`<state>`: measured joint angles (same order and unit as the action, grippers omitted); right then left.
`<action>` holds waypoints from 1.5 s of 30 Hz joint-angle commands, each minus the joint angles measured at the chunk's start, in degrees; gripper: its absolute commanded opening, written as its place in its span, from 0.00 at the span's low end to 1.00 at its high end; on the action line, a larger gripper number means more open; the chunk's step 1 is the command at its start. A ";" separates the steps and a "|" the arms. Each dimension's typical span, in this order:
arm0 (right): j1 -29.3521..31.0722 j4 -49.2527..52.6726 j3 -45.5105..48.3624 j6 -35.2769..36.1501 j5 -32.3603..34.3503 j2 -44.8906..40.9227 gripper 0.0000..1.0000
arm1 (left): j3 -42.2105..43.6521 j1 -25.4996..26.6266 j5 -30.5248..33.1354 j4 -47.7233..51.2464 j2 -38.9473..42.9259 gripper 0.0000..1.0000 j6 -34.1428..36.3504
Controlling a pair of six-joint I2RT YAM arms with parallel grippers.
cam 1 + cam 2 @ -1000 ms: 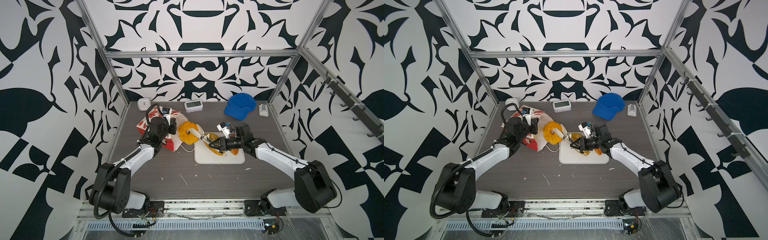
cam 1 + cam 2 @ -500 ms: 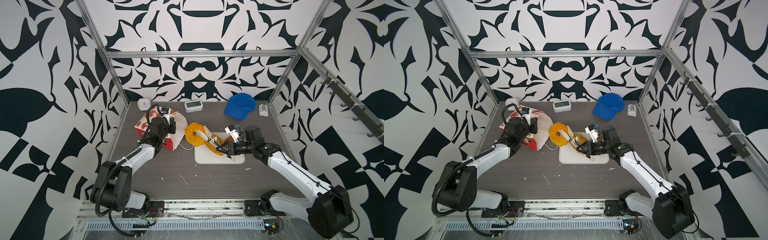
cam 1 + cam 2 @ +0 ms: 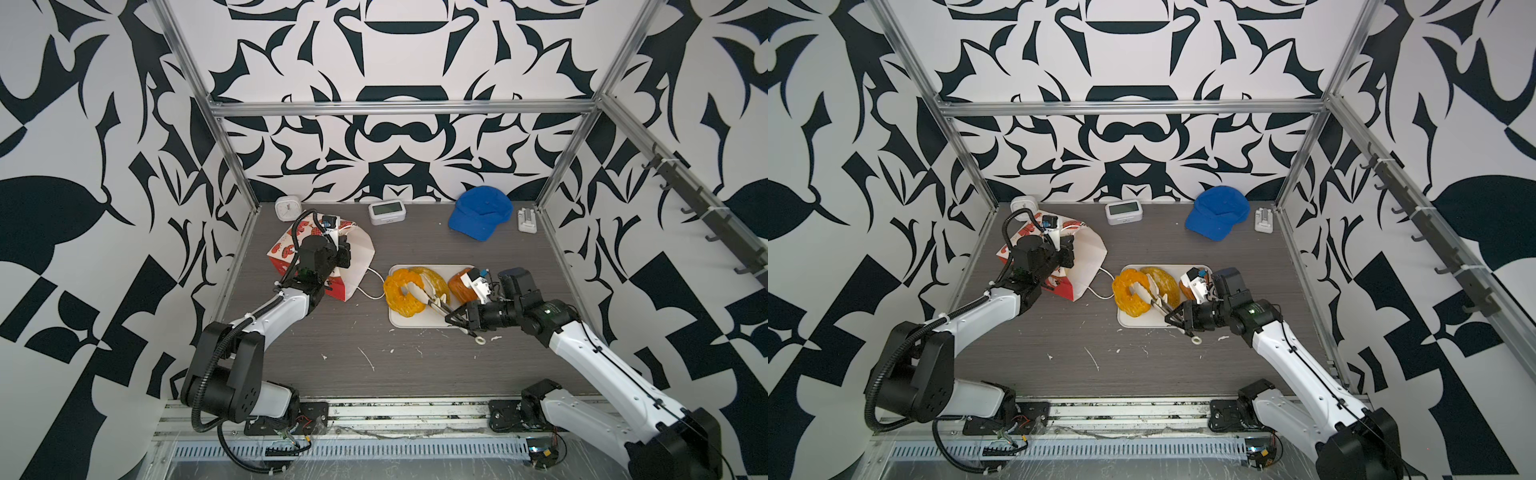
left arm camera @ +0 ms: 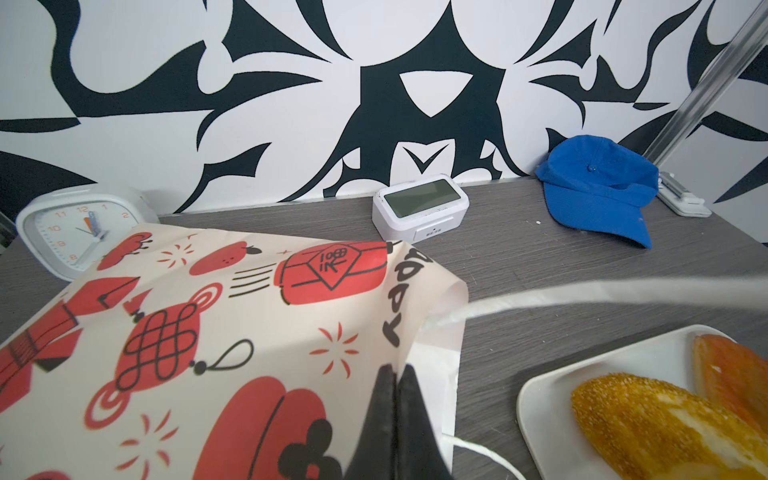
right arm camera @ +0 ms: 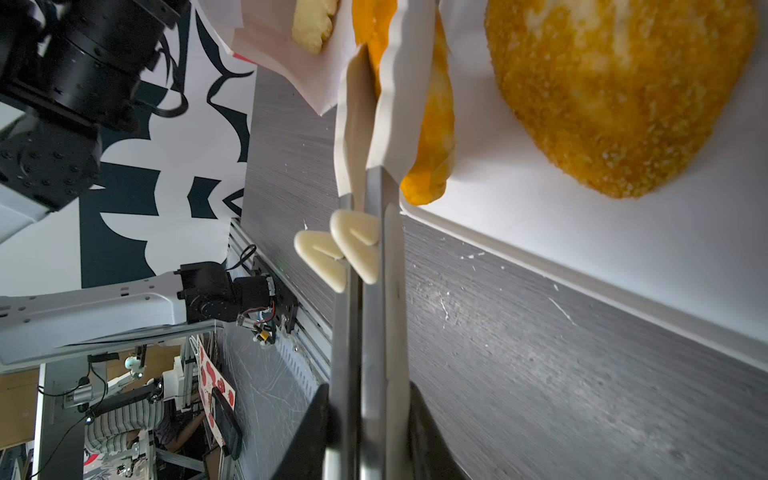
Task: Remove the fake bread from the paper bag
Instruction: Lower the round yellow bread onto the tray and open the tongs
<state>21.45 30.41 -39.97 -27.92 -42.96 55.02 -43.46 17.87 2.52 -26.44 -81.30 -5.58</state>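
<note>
Cream-tipped steel tongs [image 5: 374,299] clamp the glossy yellow ring pastry [image 3: 392,291].
The right gripper [image 5: 368,432] squeezes them; left gripper [image 4: 395,386] pinches the red-and-white paper bag [image 4: 208,316].

From above I can't see into the paper bag [image 3: 358,258]; my left arm [image 3: 282,309] covers part of it. My right wrist camera [image 3: 477,284] hides part of the dark orange bread [image 3: 458,287]. In the right wrist view, 1 pale piece [image 5: 311,25] in the bag is cut off.

Patterned walls [image 3: 399,54] — grey wood table [image 3: 415,374]
</note>
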 commanded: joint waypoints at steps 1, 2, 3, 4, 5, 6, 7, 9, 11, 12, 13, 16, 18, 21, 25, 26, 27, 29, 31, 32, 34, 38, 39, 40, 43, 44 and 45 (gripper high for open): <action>-0.19 -0.04 0.12 2.26 -0.73 -1.81 0.00 | 1.23 -0.54 0.66 -1.57 0.34 0.00 -0.48; -0.18 0.38 0.43 2.48 -0.55 -1.81 0.00 | 1.22 -0.50 0.64 -1.52 0.43 0.00 -0.47; -0.15 0.72 0.73 2.68 -0.39 -1.75 0.00 | 1.27 -0.53 0.55 -1.52 0.46 0.00 -0.45; -0.18 1.47 0.93 3.22 0.35 -1.69 0.00 | 1.35 -0.53 0.49 -1.52 0.63 0.00 -0.51; -0.19 2.21 1.11 3.72 1.20 -1.50 0.00 | 1.32 -0.51 0.49 -1.53 0.84 0.00 -0.57; -0.26 2.65 1.20 4.12 1.53 -1.42 0.00 | 1.43 -0.47 0.39 -1.54 0.90 0.00 -0.57; -0.28 2.95 1.28 4.34 2.11 -1.41 0.00 | 1.39 -0.53 0.39 -1.46 1.02 0.00 -0.57; -0.27 3.11 1.32 4.61 3.00 -1.37 0.00 | 1.44 -0.52 0.31 -1.46 1.18 0.00 -0.56; -0.28 4.36 0.78 5.41 4.63 -1.41 0.00 | 1.44 -0.51 0.22 -1.36 1.21 0.00 -0.54; -0.27 5.05 0.54 5.83 5.00 -1.41 0.00 | 1.40 -0.51 0.12 -1.42 1.18 0.00 -0.55; -0.27 5.73 0.17 6.27 5.64 -1.54 0.00 | 1.32 -0.53 0.12 -1.25 1.18 0.00 -0.50; -0.27 7.01 -0.63 6.93 7.56 -1.93 0.00 | 1.24 -0.55 -0.04 -1.21 1.14 0.00 -0.43; -0.27 7.12 -0.82 7.08 8.00 -2.03 0.00 | 1.09 -0.53 -0.24 -1.28 0.90 0.00 -0.48; -0.28 7.59 -0.90 7.41 8.07 -1.92 0.03 | 0.91 -0.51 -0.50 -1.35 0.76 0.00 -0.65; -0.27 7.49 -1.17 7.36 8.04 -2.77 0.11 | 0.75 -0.49 -0.50 -1.28 0.44 0.00 -0.60; -0.27 7.31 -1.25 7.10 7.89 -2.99 0.13 | 0.73 -0.50 -0.57 -1.25 0.44 0.00 -0.65; -0.27 7.29 -1.30 6.98 7.90 -3.15 0.14 | 0.60 -0.50 -0.52 -1.25 0.36 0.00 -0.61; -0.27 7.29 -1.43 6.88 8.13 -3.32 0.16 | 0.50 -0.52 -0.65 -1.35 0.23 0.00 -0.66; -0.27 7.32 -1.52 6.78 8.18 -3.47 0.20 | 0.46 -0.47 -0.75 -1.42 0.17 0.00 -0.64; -0.27 7.29 -1.52 6.75 7.91 -3.58 0.23 | 0.44 -0.55 -0.76 -1.35 0.09 0.00 -0.66; -0.32 7.25 -1.61 6.57 8.30 -3.73 0.29 | 0.34 -0.49 -0.85 -1.38 0.04 0.00 -0.64; -0.27 7.29 -1.44 6.61 8.42 -3.35 0.31 | 0.56 -0.51 -0.85 -1.54 -0.15 0.00 -0.68; -0.27 7.30 -1.52 6.61 8.66 -3.21 0.33 | 0.56 -0.52 -0.88 -1.53 -0.18 0.00 -0.74; -0.27 7.21 -1.52 6.57 8.86 -3.17 0.33 | 0.56 -0.54 -0.94 -1.51 -0.18 0.00 -0.68; -0.27 6.97 -1.74 6.64 8.86 -3.24 0.33 | 0.65 -0.51 -0.85 -1.61 -0.27 0.00 -0.72; -0.29 6.78 -1.86 6.61 8.73 -3.49 0.34 | 0.66 -0.55 -0.92 -1.66 -0.27 0.00 -0.74; -0.27 6.60 -1.97 6.60 8.76 -3.80 0.36 | 0.59 -0.53 -0.94 -1.65 -0.35 0.00 -0.74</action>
<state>21.28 38.06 -39.16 -21.91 -34.15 52.42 -43.44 17.63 2.13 -26.41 -81.28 -5.61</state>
